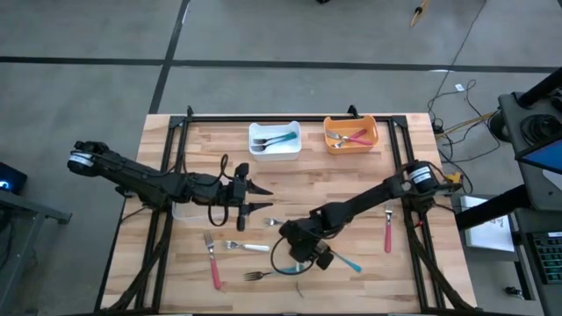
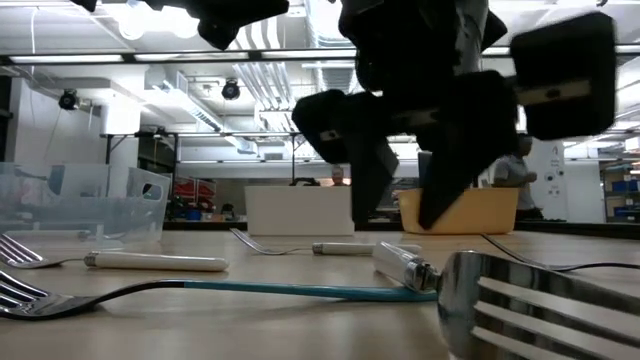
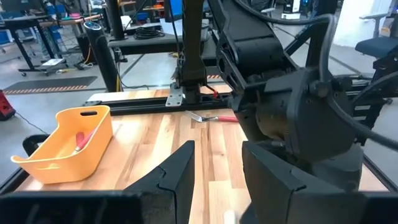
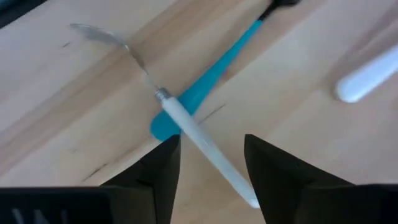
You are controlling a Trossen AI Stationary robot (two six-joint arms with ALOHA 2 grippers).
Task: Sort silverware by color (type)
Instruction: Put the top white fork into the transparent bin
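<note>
My right gripper (image 1: 305, 256) is open and points down over the near middle of the table. In the right wrist view its fingers (image 4: 163, 163) stand on either side of a white-handled fork (image 4: 186, 124) without touching it. The white-handled fork lies crossed over a teal fork's handle (image 4: 214, 65). The teal fork (image 2: 290, 290) lies flat on the wood. My left gripper (image 1: 255, 197) is open and waits left of centre, pointing at the right arm. Other loose pieces are a red fork (image 1: 213, 260), a white piece (image 1: 246, 247), a small fork (image 1: 274, 222) and a red piece (image 1: 387, 232).
A white bin (image 1: 275, 139) holding teal pieces and an orange bin (image 1: 350, 133) holding red pieces sit at the far edge. A clear bin (image 1: 186, 211) lies under the left arm. A dark cable (image 1: 281, 262) loops beside the right gripper. Bare wood lies between the bins and the arms.
</note>
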